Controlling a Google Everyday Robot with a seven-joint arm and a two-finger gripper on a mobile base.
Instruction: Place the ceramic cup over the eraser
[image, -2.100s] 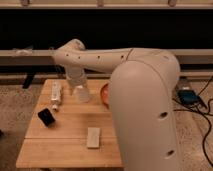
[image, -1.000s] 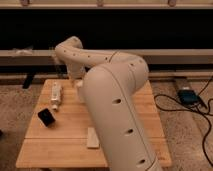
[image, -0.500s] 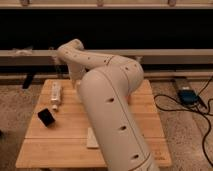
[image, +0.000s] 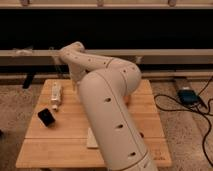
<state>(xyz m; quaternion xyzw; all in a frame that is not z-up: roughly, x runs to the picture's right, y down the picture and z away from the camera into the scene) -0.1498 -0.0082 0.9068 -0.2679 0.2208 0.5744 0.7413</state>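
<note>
The eraser (image: 46, 117) is a small black block lying on the left side of the wooden table (image: 40, 150). The ceramic cup is hidden behind my arm. My arm (image: 107, 105) fills the middle of the view, reaching from the front up and over to the back left of the table. The gripper (image: 77, 85) hangs at the end of the wrist over the back middle of the table. It is right of and behind the eraser and largely covered by the arm's big link.
A slim white tube with a label (image: 56, 95) lies on the table behind the eraser. A pale rectangular block (image: 92, 138) peeks out beside the arm at the front. A blue device (image: 187, 95) and cables lie on the floor at the right. A pale railing runs behind the table.
The arm's big link has swung left across the view and now covers the white cup and the orange bowl seen two seconds ago. The eraser, tube and block have not moved.
</note>
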